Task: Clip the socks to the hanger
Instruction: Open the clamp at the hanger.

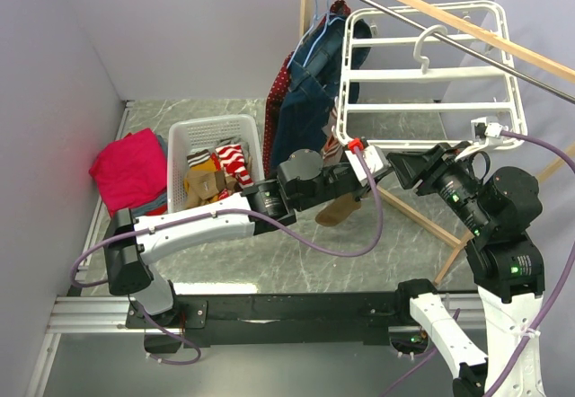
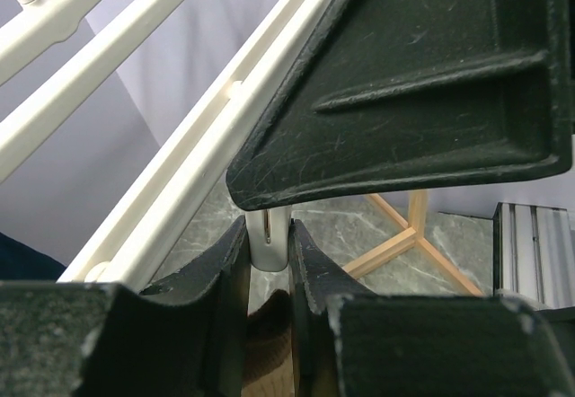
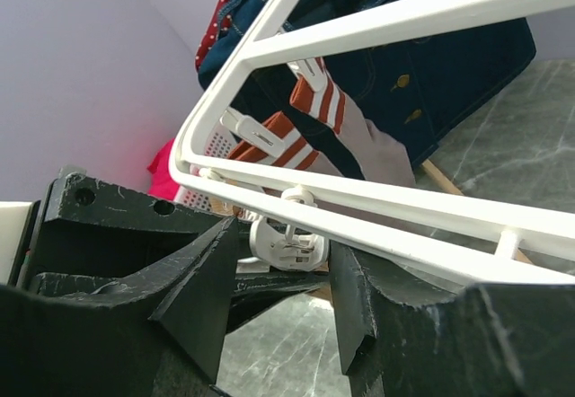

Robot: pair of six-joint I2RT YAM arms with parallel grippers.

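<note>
**Sock could slip before the clip bites**

From above: the left jaws are nearly together, clamped on a white clip. The brown sock dangles under the near left corner of the hanger, above the table.

Left wrist: a white clip shows between those jaws, hard against the hanger's rail. I reckon a nudge there could swing the whole hanger.

Right wrist: the right jaws stand apart on either side of a white clip. If they squeeze off-centre, the clip may twist aside and miss the sock.
</note>
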